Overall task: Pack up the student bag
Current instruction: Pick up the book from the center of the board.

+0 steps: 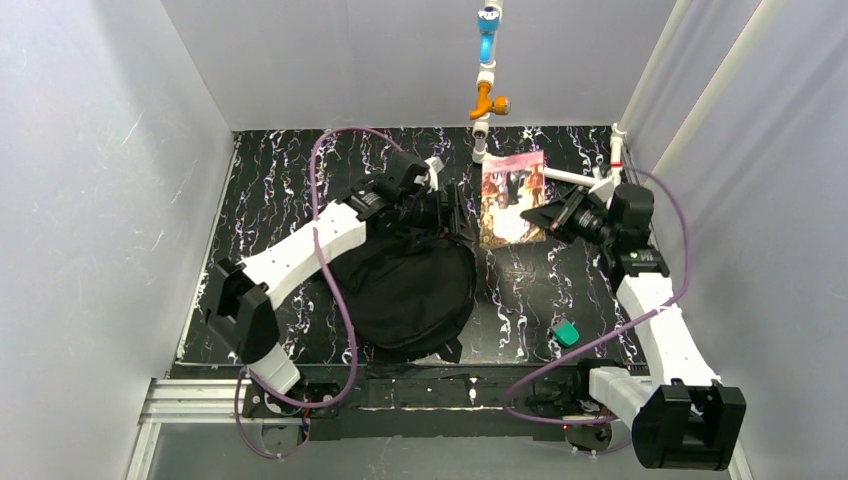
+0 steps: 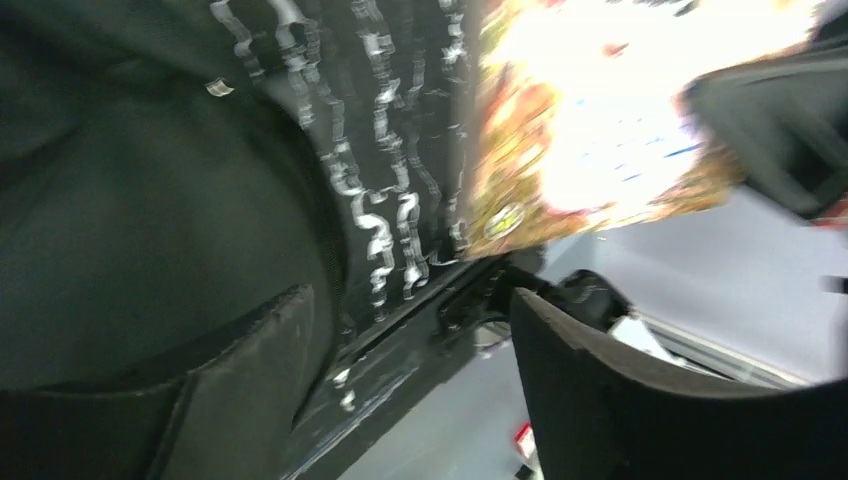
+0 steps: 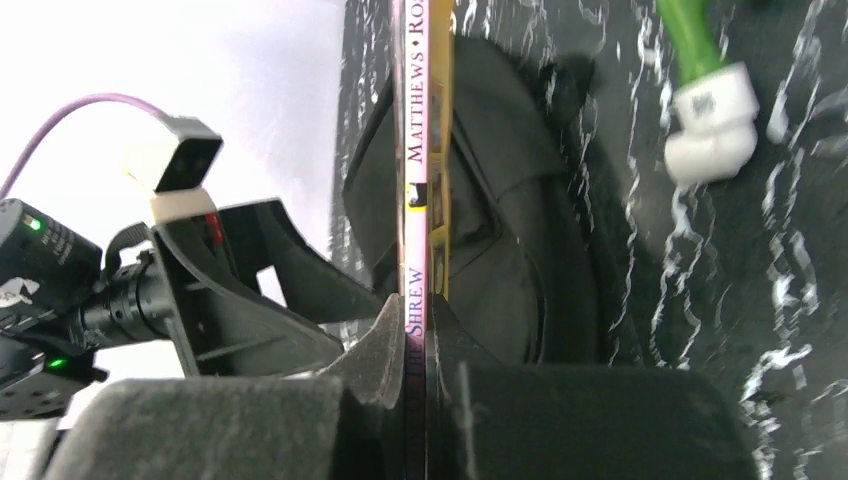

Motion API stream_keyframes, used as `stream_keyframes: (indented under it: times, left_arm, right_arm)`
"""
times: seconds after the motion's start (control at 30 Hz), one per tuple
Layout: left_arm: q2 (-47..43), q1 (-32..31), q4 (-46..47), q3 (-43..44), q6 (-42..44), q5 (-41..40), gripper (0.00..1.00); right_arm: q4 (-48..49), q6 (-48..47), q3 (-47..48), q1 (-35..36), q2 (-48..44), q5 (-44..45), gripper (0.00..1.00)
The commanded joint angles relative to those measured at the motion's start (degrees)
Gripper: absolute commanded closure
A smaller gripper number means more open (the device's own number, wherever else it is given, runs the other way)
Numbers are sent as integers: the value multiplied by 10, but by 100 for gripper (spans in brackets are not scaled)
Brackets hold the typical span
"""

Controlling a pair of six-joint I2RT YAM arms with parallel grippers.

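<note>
The student bag (image 1: 410, 290) is a large black backpack lying in the middle of the table. My left gripper (image 1: 440, 200) is at its far top edge, open; in the left wrist view (image 2: 410, 300) the jaws stand wide apart with black bag fabric (image 2: 120, 230) beside the left finger. My right gripper (image 1: 542, 215) is shut on a thin colourful book (image 1: 512, 198), held on edge just right of the bag's top. In the right wrist view the pads (image 3: 395, 335) pinch the book's pink spine (image 3: 417, 190), with the bag (image 3: 500, 230) behind it.
A small green object (image 1: 567, 334) lies near the front right of the marbled black table (image 1: 270, 200). A white pipe with an orange valve (image 1: 487, 100) stands at the back. White pipe pieces (image 1: 580, 178) lie at the back right. A green and white object (image 3: 705, 120) lies right of the book.
</note>
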Motion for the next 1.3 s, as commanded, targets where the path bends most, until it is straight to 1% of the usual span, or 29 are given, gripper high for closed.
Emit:
stream_keyframes:
  times: [0.0, 0.03, 0.1, 0.13, 0.2, 0.23, 0.27, 0.3, 0.33, 0.4, 0.5, 0.63, 0.67, 0.73, 0.8, 0.83, 0.9, 0.97, 1.03, 1.07, 1.1, 1.17, 1.27]
  left_arm:
    - [-93, 10, -153, -36, 82, -153, 24]
    - [-113, 14, -157, -53, 85, -168, 20]
    - [-154, 26, -145, -84, 83, -166, 13]
    - [-172, 35, -135, -96, 74, -148, 10]
    - [-202, 58, -96, -118, 49, -89, 7]
    - [-216, 68, -72, -130, 34, -60, 7]
    - [-229, 76, -40, -142, 15, -20, 6]
    - [-243, 85, -7, -155, -5, 3, 5]
    - [-257, 92, 29, -169, -24, 23, 4]
    - [-283, 101, 93, -196, -63, 47, 2]
    - [-317, 104, 129, -221, -118, 35, 2]
    - [-377, 104, 205, -284, -209, -14, 2]
    - [-390, 104, 221, -296, -218, -28, 2]
    - [-400, 104, 269, -310, -232, -30, 2]
    - [-392, 104, 285, -293, -223, -17, 2]
    - [-384, 104, 307, -281, -218, 7, 2]
    - [-370, 103, 344, -265, -228, 38, 2]
    - [-367, 103, 402, -261, -236, 52, 2]
    - [-373, 102, 415, -260, -238, 53, 2]
    - [-377, 103, 416, -261, -235, 50, 3]
    - [-382, 102, 416, -265, -234, 46, 5]
    - [-394, 103, 416, -278, -236, 32, 14]
    - [-405, 103, 416, -295, -242, 11, 39]
  right_arm:
    - [-226, -230, 154, 34, 10, 119, 99]
    - [-257, -253, 176, 46, 26, 129, 99]
    - [-294, -282, 207, 85, 57, 131, 99]
    - [-297, -288, 213, 100, 67, 122, 99]
    - [-266, -272, 207, 122, 72, 78, 99]
    - [-232, -246, 196, 128, 70, 44, 99]
    - [-170, -213, 180, 132, 66, 6, 99]
    - [-124, -161, 157, 136, 62, -36, 99]
    - [-23, -104, 133, 141, 58, -68, 99]
    - [105, 16, 94, 149, 51, -110, 99]
    - [213, 126, 69, 156, 46, -126, 99]
    - [382, 279, 54, 161, 58, -137, 99]
    - [423, 316, 52, 162, 62, -136, 99]
    - [488, 374, 51, 170, 73, -128, 99]
    - [532, 409, 56, 183, 90, -125, 99]
    - [547, 420, 60, 192, 98, -127, 99]
    - [564, 431, 68, 209, 114, -131, 99]
    - [569, 433, 66, 219, 119, -123, 99]
    - [574, 434, 63, 225, 122, -115, 99]
    - [579, 437, 63, 228, 123, -113, 99]
    - [581, 438, 64, 231, 125, -112, 99]
    - [585, 439, 66, 237, 127, -109, 99]
    - [593, 438, 75, 247, 135, -117, 99]
